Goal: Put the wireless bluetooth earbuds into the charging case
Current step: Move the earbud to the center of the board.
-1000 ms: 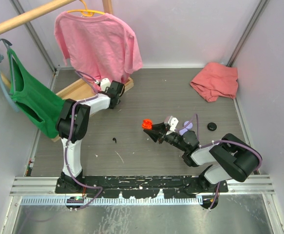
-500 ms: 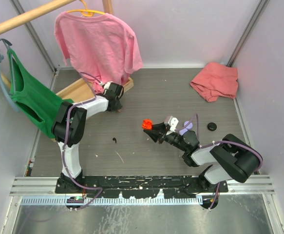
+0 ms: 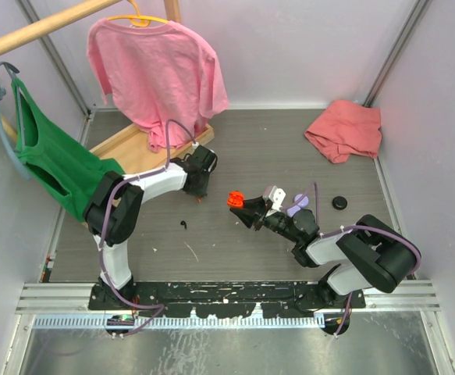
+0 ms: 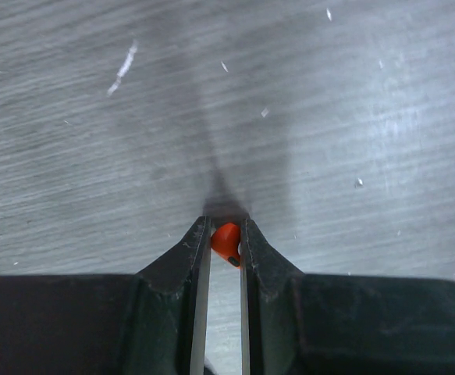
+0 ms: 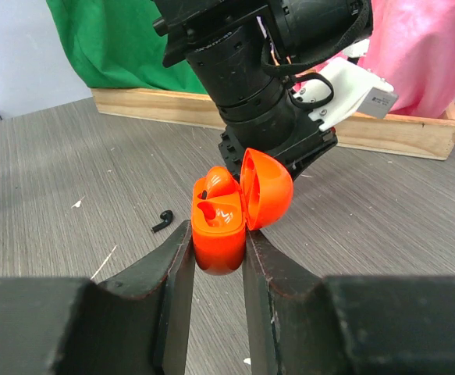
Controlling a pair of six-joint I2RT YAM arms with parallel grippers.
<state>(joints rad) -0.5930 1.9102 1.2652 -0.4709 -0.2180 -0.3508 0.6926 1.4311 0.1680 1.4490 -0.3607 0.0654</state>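
- Pinching the orange-red earbud (image 4: pixel 227 241) between its jaws, the left gripper (image 4: pixel 225 226) is hovering lower-centre of frame.
- Meanwhile the right gripper (image 5: pixel 218 233) is clamping the open charging case (image 5: pixel 264 187), mid-frame.
- Next, probably: setting it down on the table to regrasp it.

We are finding the charging case (image 5: pixel 225 223) sitting between the right gripper's (image 5: pixel 217 234) fingers near the middle of the table (image 3: pixel 289 148), with the left gripper (image 4: pixel 225 228) just left of it, an earbud (image 4: pixel 227 241) sitting between its fingertips. A second earbud (image 3: pixel 183 225) is lying on the table nearer the bases, and a round case (image 3: pixel 340 202) is lying right of both.
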